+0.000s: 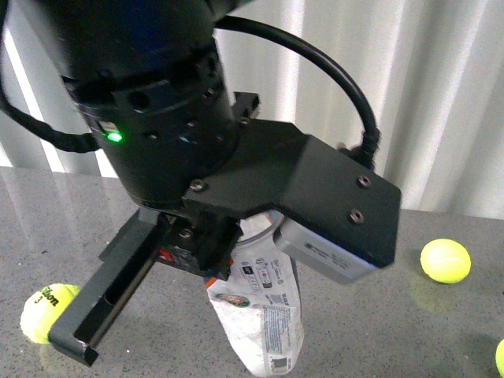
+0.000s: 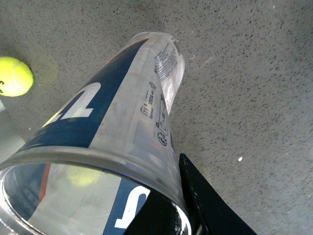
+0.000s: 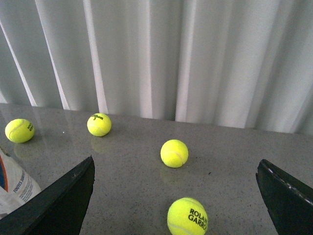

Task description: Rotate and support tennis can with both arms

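Note:
The tennis can point(image 1: 264, 315) is a clear tube with a white and blue label. It hangs tilted under my left arm, with its lower end near the grey table. My left gripper point(image 1: 206, 256) is shut on the can's upper rim. In the left wrist view the can point(image 2: 122, 112) takes up the lower left and middle. The left gripper point(image 2: 171, 188) pinches the can's wall, with one black finger point(image 2: 205, 205) outside and the other inside. My right gripper point(image 3: 176, 183) is open and empty above the table. The can's label point(image 3: 14, 188) shows beside one finger point(image 3: 63, 200).
The speckled grey table point(image 1: 394, 331) carries loose tennis balls: one front left point(image 1: 43, 311), one right point(image 1: 445, 260), one at the right edge point(image 1: 500, 356). The right wrist view shows several balls, the nearest point(image 3: 187, 217) between the open fingers. A white curtain point(image 1: 409, 79) hangs behind.

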